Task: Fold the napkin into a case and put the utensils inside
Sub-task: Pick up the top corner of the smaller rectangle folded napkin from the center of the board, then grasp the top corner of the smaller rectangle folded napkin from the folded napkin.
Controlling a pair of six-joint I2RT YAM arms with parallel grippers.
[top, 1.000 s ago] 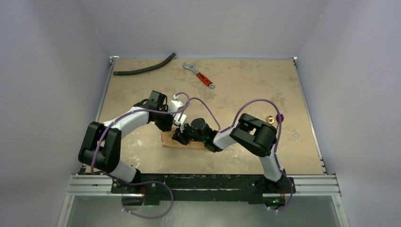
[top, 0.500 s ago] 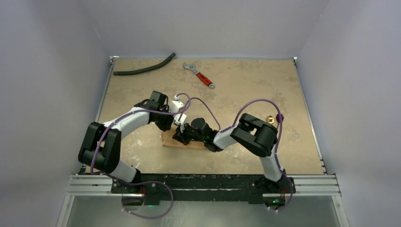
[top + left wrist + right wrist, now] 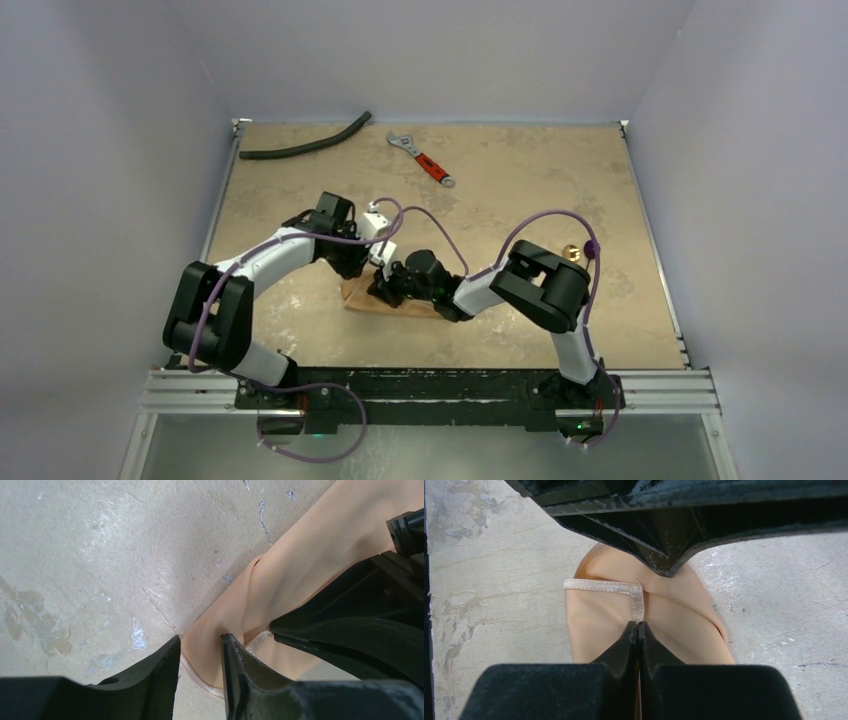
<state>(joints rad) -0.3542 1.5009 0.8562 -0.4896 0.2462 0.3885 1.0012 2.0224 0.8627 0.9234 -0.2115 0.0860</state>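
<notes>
The napkin [image 3: 356, 296] lies as a small folded wad near the middle of the table [image 3: 520, 190], close to the near edge, with both arms bent in over it. The utensils [image 3: 574, 251] sit well apart to the right, partly hidden behind the right arm's elbow. The step in hand looks like setting another fold for the case. The right end effector [image 3: 638, 626] is fully closed, its tips meeting right at the corner of the stitched hem [image 3: 596, 584]. Whether a layer of cloth is actually nipped between them cannot be told. The left end effector [image 3: 200, 641] stands narrowly parted, straddling a rounded fold at the napkin's edge with nothing clamped. To do this well, the left end effector should probably settle lower and take only the top layer at that fold. The right should keep the hem corner pinned so the wad does not slide on the smooth table. The two tools are almost touching, so any lift or drag wants to be slow and low, keeping the layers stacked and the pocket's mouth toward the utensils.
</notes>
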